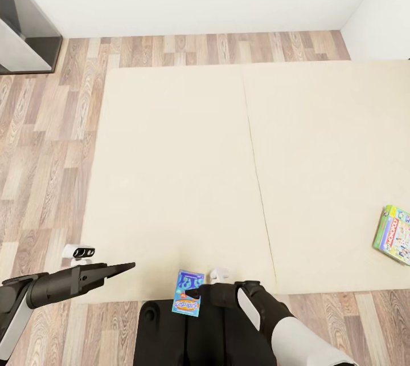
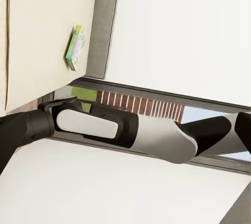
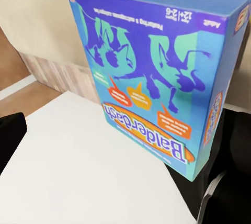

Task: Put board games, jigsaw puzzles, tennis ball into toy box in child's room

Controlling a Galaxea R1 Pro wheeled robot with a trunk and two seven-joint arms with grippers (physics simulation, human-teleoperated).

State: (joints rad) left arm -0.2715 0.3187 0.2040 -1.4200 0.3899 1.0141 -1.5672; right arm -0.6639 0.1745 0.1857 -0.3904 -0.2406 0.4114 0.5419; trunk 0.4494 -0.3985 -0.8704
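Note:
A blue board game (image 1: 188, 292) hangs upright over the near edge of the cream bed (image 1: 171, 172), just above my dark base. My right gripper (image 1: 203, 293) is shut on its side, and its printed blue face (image 3: 151, 72) looms close in the right wrist view. A second board game (image 1: 394, 234) with a green edge lies flat on the bed at the far right; the left wrist view also catches this board game (image 2: 74, 47) beside the grey headboard (image 2: 104, 25). My left gripper (image 1: 126, 267) hovers over the bed's near left corner, holding nothing. The toy box, jigsaw puzzles and tennis ball are out of view.
Wood floor (image 1: 45, 143) runs along the bed's left side and far end. One end of the table (image 1: 25, 29), dark grey with a pale top, stands in the far left corner. White walls close the far side and the right.

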